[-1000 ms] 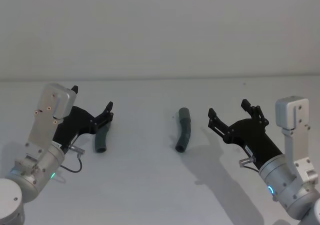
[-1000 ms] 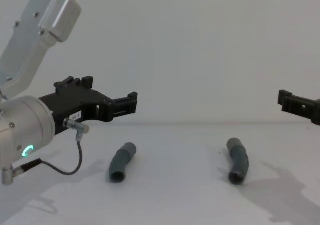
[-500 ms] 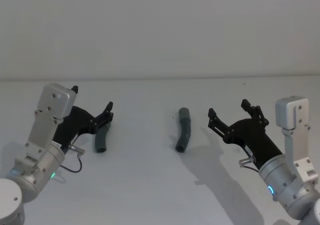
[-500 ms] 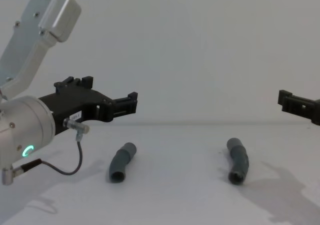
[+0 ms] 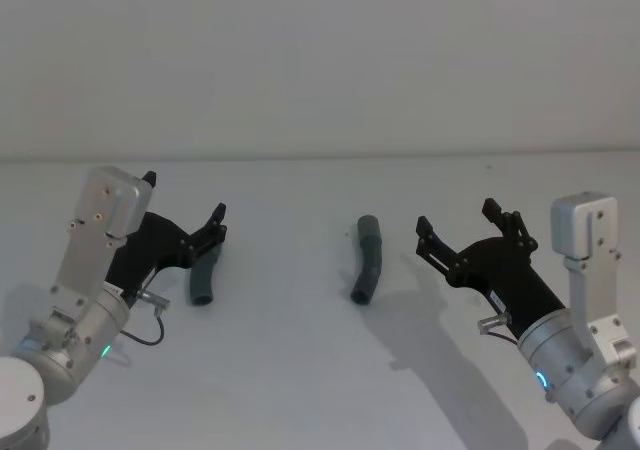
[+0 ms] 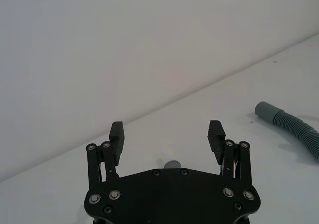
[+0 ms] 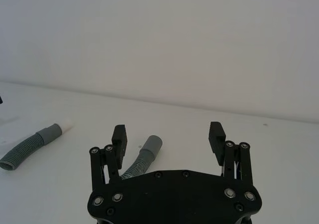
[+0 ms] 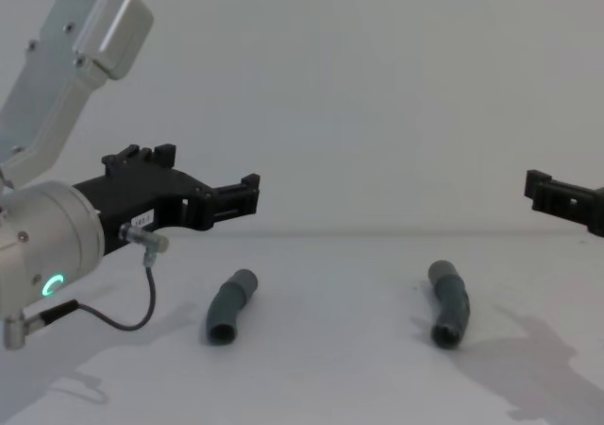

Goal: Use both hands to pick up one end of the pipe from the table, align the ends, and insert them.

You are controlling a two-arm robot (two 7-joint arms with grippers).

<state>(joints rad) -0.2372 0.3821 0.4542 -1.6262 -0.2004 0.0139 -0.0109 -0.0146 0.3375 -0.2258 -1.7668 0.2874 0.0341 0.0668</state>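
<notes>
Hovering nearest, over the plain white bench (image 5: 300, 370): black plastic left gripper (image 5: 184, 196), fingers spread wide, empty; black plastic right gripper (image 5: 456, 216), likewise wide open, holding nothing. Flat on the bench just beyond: short dark grey bent tube piece (image 5: 203, 282) beside the left fingers; second grey tube piece (image 5: 366, 262) between the grippers, nearer the right.
</notes>
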